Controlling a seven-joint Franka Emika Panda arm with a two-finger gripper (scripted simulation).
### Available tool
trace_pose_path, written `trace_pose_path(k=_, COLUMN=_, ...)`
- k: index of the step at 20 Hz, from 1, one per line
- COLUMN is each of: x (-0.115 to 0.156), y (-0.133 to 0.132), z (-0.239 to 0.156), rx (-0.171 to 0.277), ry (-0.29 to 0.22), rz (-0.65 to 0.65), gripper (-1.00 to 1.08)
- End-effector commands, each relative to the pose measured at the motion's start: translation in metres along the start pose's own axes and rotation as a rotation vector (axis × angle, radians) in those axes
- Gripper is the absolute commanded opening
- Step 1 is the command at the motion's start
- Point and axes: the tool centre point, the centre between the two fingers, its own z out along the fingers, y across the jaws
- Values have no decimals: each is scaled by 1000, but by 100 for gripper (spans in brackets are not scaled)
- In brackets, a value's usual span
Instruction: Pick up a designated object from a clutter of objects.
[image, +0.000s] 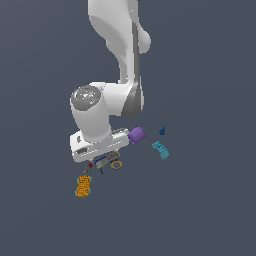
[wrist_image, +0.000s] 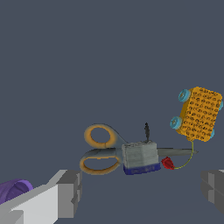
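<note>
A flat, plain slate-grey floor (image: 210, 215) filled every view under even light, with no shadows.

Chunky light-grey item (wrist_image: 140, 157) — dark-blue base — lies across the scissors' (wrist_image: 105, 151) blades.

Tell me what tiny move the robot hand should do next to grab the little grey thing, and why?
Probably ease straight down, keeping the fingers wide. In the wrist view the open gripper has one finger on each side of the small grey item, but has not closed on it. The grey item sits against the orange-handled scissors, with the tiny red piece beside it, so it should go slowly.
</note>
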Motion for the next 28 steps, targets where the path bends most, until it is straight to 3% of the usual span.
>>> trace_pose_path(k=1, x=-1, y=7, z=18, rx=-1, ry=-2, rz=-38, gripper=100)
trace_pose_path(k=10, x=-6, y=20, z=54, rx=-2, ry=-7, rz=-108, gripper=100)
trace_pose_path(k=18, x=-7, y=20, z=61, rx=-1, ry=-8, rz=-109, gripper=100)
trace_pose_path(k=28, x=-8, y=20, z=102, rx=-2, ry=-8, rz=-112, gripper=100)
